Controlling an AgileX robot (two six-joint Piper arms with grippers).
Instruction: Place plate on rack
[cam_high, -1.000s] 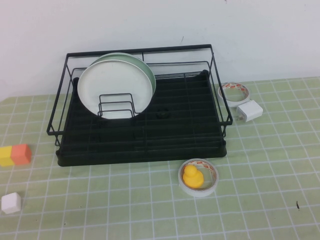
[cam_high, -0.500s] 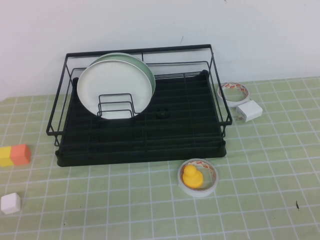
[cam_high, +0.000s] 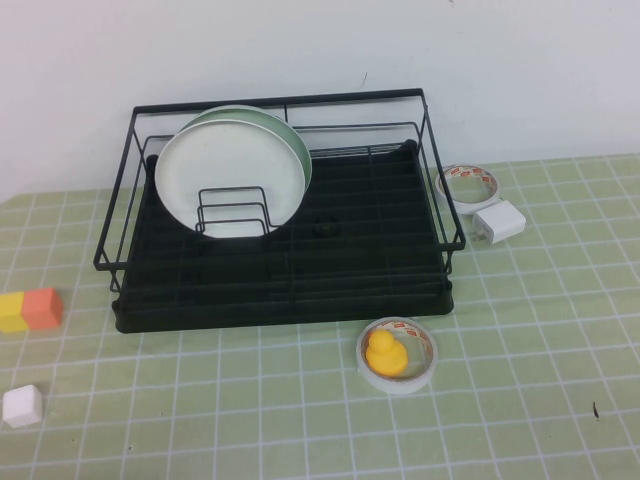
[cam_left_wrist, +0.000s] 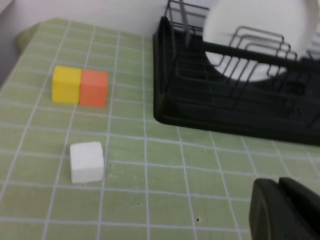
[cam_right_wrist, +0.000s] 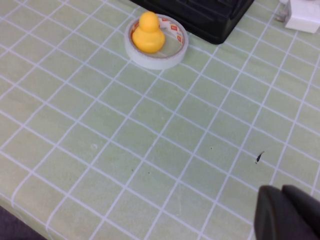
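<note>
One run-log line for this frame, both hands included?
white round plate: upright in black wire rack | left hand: shut, off table's left | right hand: shut, off right

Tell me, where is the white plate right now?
The white plate stands upright in the black rack, on its left side in the high view, just in front of the green plate.

Both grippers, left gripper (cam_left_wrist: 280, 202) and right gripper (cam_right_wrist: 287, 210), show plain, rounded, matte black jaws.
</note>
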